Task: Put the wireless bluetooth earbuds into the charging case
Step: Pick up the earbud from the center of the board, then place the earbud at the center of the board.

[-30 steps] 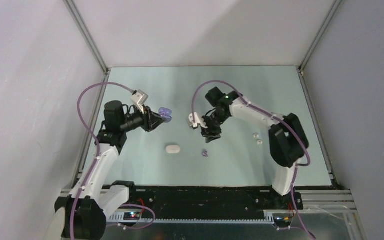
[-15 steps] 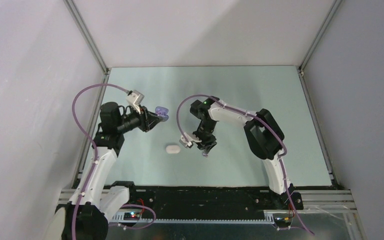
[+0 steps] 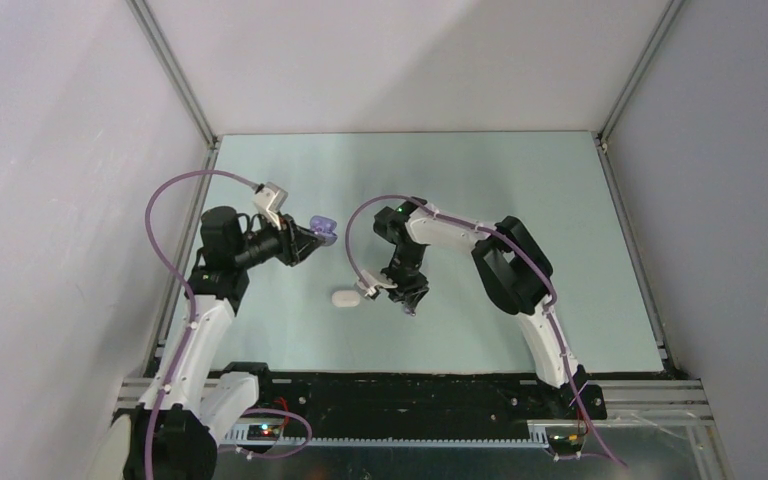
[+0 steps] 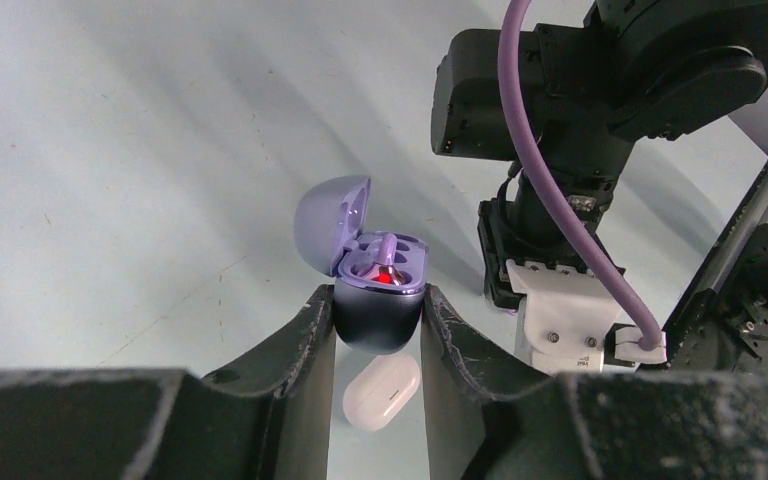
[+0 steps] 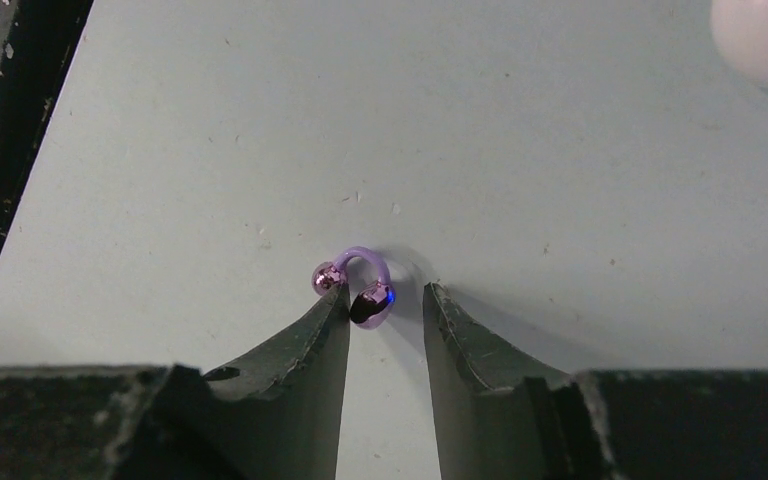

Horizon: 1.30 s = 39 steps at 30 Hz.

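The purple earbud (image 5: 369, 299) sits within our spread right gripper (image 5: 385, 293), while our left gripper (image 4: 375, 300) pinches the open case (image 4: 378, 327).

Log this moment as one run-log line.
left gripper: shut on open purple pebble-shaped case | right gripper: open, straddling shiny purple earbud

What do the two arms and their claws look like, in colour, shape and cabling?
The left arm and right arm have white links with black joints. A lilac cable loops along each. A green light glows on the right arm. The left claw and right claw have black, tapered, curved fingers.
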### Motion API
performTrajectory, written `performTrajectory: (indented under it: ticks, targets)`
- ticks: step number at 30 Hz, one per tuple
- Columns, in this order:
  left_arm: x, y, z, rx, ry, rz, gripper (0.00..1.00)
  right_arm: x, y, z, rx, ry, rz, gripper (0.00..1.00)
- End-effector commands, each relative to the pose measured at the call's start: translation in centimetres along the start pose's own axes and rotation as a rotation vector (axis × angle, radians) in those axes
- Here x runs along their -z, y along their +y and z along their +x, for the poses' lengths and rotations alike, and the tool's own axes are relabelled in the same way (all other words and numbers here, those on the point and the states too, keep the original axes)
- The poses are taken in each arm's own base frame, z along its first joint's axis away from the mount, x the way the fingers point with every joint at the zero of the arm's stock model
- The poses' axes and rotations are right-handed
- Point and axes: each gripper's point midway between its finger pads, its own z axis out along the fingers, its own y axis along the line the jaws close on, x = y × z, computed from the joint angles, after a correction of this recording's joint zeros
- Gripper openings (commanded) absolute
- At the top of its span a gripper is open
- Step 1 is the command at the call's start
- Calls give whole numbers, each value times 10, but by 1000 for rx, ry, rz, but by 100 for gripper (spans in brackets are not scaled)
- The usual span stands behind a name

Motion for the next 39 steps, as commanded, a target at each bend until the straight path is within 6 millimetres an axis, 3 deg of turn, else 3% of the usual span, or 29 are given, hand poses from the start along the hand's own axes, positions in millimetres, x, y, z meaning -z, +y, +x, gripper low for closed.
performTrajectory:
  ticks: [1, 6, 11, 15, 18, 20, 24, 25, 26, 27, 31, 34, 35, 38, 39]
  targets:
    - [5, -2, -9, -18, -33, -4, 0, 2, -4, 1, -3, 40, 3, 36]
    - [4, -2, -8, -17, -32, -2, 0, -1, -2, 10, 0, 76, -3, 30]
    - [2, -1, -8, -12, -39, 2, 0, 2, 0, 12, -18, 65, 21, 15]
    - [-4, 2, -11, -2, -50, 14, 0, 21, -2, 5, -129, -25, 108, 7]
    - [-9, 3, -19, 1, -80, 37, 0, 56, -12, -15, -287, -163, 226, 2]
    - [-14, 2, -34, -36, -126, 61, 0, 90, -20, -24, -541, -291, 317, 0]
    - [-25, -2, -54, -136, -175, 99, 0, 174, -38, -13, -927, -493, 569, 0]
    - [-30, -3, -60, -159, -181, 103, 0, 193, -40, 4, -1018, -513, 644, 0]
    - [-33, -4, -66, -211, -198, 104, 0, 216, -42, 2, -1098, -586, 711, 0]
    - [-38, -5, -72, -237, -205, 103, 0, 239, -39, 13, -1160, -613, 798, 0]
    - [-54, -6, -96, -345, -258, 82, 0, 298, -36, 26, -1371, -762, 1033, 0]
    - [-68, -12, -100, -356, -259, 100, 0, 310, -30, 38, -1518, -783, 1140, 0]
    - [-70, -12, -103, -358, -262, 94, 0, 305, -25, 54, -1591, -720, 1194, 0]
    - [-75, -7, -104, -340, -252, 66, 0, 272, -6, 97, -1777, -607, 1208, 0]
    - [-75, -6, -102, -337, -244, 61, 0, 249, 4, 113, -1866, -550, 1175, 0]
